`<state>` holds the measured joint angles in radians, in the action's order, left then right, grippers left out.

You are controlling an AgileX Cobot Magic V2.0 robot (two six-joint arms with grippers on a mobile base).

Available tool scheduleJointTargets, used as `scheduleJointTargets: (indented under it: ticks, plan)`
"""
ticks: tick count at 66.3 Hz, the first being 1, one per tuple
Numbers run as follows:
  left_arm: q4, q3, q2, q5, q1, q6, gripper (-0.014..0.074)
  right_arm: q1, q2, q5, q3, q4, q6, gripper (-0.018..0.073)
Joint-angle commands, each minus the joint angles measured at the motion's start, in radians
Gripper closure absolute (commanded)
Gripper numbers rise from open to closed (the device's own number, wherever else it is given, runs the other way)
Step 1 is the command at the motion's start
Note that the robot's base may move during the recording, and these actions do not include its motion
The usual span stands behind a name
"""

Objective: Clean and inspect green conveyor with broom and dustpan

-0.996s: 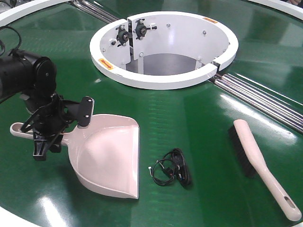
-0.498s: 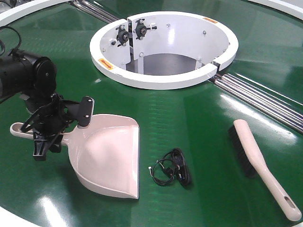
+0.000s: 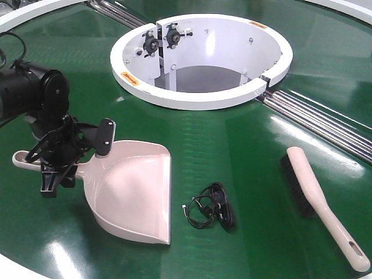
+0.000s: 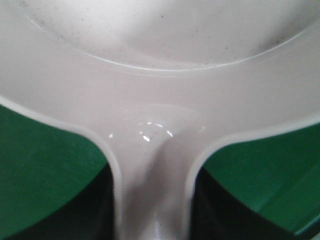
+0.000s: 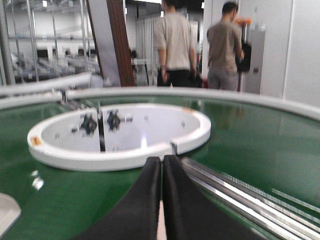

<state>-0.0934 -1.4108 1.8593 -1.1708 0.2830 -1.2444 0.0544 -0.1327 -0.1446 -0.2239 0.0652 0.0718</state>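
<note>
Left gripper (image 4: pixel 152 215) on dustpan (image 3: pixel 131 186) handle; broom (image 3: pixel 317 200) lying free on green conveyor (image 3: pixel 244 145).
Belt glossy dark green, streaked with lamp glare, with a white rim (image 3: pixel 23 11) at upper left. White ring (image 3: pixel 197 99) opens at upper centre; steel rollers (image 3: pixel 319 119) run from it toward the right edge. Behind, a workshop hall: two people (image 5: pixel 175 40) standing with their backs turned, racks at left. Left fingers drawn in narrow, dark edges tight against both sides of the dustpan's handle neck; pan flat on the belt at lower left, mouth toward the right. Right gripper (image 5: pixel 161 200) pressed together, holding nothing, above the belt. Broom at lower right, bristles leftward, well apart from the pan; a black cable (image 3: pixel 212 212) coiled between them. Small orange stickers (image 3: pixel 126 77) on the ring, too small to read.
</note>
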Motion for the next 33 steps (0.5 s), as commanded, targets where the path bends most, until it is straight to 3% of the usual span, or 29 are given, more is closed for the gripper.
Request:
scheduleJointTargets:
  ticks: [1, 10, 20, 33]
  plan:
    - [0.0, -0.03, -0.049, 0.004, 0.002, 0.007, 0.0603, 0.001, -0.12, -0.09, -0.143, 0.03, -0.003, 0.0568]
    - [0.0, -0.03, -0.049, 0.004, 0.002, 0.007, 0.0603, 0.001, -0.251, -0.241, -0.248, 0.126, 0.0, 0.0568]
    - [0.0, -0.03, -0.049, 0.004, 0.002, 0.007, 0.0603, 0.001, -0.325, -0.243, -0.252, 0.207, -0.006, 0.0568]
    - [0.0, -0.03, -0.049, 0.004, 0.002, 0.007, 0.0603, 0.001, -0.413, -0.342, -0.272, 0.176, 0.022, 0.0554]
